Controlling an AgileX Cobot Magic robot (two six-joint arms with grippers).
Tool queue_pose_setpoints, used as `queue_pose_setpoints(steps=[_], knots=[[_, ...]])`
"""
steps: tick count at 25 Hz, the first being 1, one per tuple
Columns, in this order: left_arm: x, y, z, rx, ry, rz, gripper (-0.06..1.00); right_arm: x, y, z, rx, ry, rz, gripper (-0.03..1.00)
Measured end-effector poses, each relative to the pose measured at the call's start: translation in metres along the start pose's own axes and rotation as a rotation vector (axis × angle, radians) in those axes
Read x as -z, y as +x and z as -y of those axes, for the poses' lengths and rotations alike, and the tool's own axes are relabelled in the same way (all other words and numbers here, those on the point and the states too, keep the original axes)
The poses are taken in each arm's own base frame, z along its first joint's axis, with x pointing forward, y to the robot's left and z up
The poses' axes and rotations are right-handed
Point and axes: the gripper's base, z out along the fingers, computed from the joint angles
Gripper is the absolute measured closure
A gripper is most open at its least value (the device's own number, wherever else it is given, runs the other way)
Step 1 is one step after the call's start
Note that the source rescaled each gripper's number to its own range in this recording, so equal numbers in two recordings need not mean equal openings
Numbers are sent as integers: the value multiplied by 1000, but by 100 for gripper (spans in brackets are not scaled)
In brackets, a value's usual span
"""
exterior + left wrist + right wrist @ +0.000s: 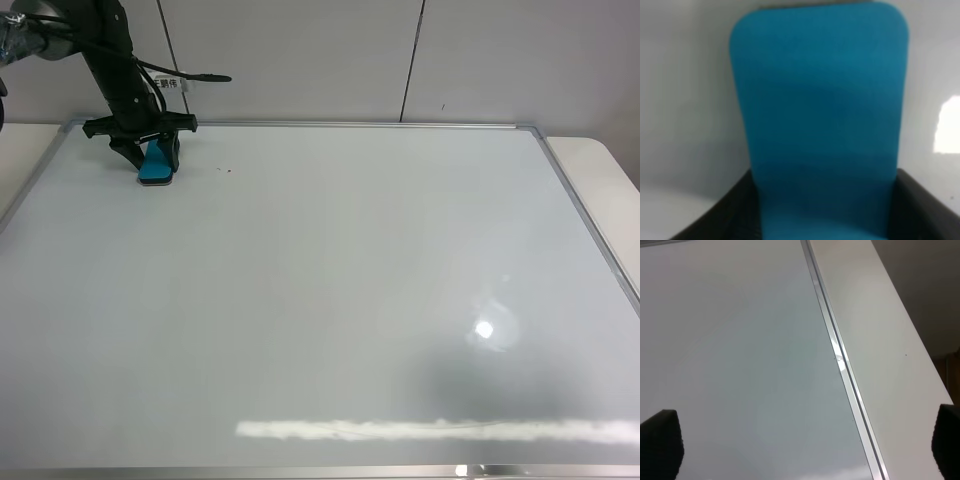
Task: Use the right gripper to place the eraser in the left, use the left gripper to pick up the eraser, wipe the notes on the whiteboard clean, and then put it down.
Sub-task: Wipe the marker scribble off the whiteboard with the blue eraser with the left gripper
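Exterior high, left gripper (152, 160): at the far left corner of the whiteboard (330, 300), black fingers pointing down and clamped on the eraser (156, 172)
Exterior high, eraser: teal block held flat between the fingers, its underside down at the board's surface
Exterior high, notes (228, 170): a tiny red mark on the board, near the eraser on its right and apart from it
Exterior high, whiteboard: glossy white with a silver frame (590, 235), lying on a pale tabletop (600, 165) that shows past its sides
Left wrist, eraser: fills the middle of the picture, blurred, with the white board behind it
Left wrist, fingers (722, 215): black, one pressed to each long side of the eraser
Right wrist, right gripper (802, 450): fingers (660, 447) wide apart, with only board, frame and tabletop showing between them
Right wrist, place: above the board's edge, where the silver frame meets the pale tabletop
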Motion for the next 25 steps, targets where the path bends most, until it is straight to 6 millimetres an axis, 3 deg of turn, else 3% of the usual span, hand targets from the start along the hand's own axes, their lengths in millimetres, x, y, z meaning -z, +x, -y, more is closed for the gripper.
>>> queue_pose_setpoints(steps=[6,14,17,20,25], knots=[[2,-3,29,-47,31,31,91,0,0,0,0,0,0,-3],[-2,16,114,-175,116,20,91,0,0,0,0,0,0,-3],[-3,24,135,-212,134,12,91,0,0,0,0,0,0,-3],[-5,25,136,-212,135,10,91,0,0,0,0,0,0,-3],[-6,4,78,-135,49,36,91,0,0,0,0,0,0,-3]])
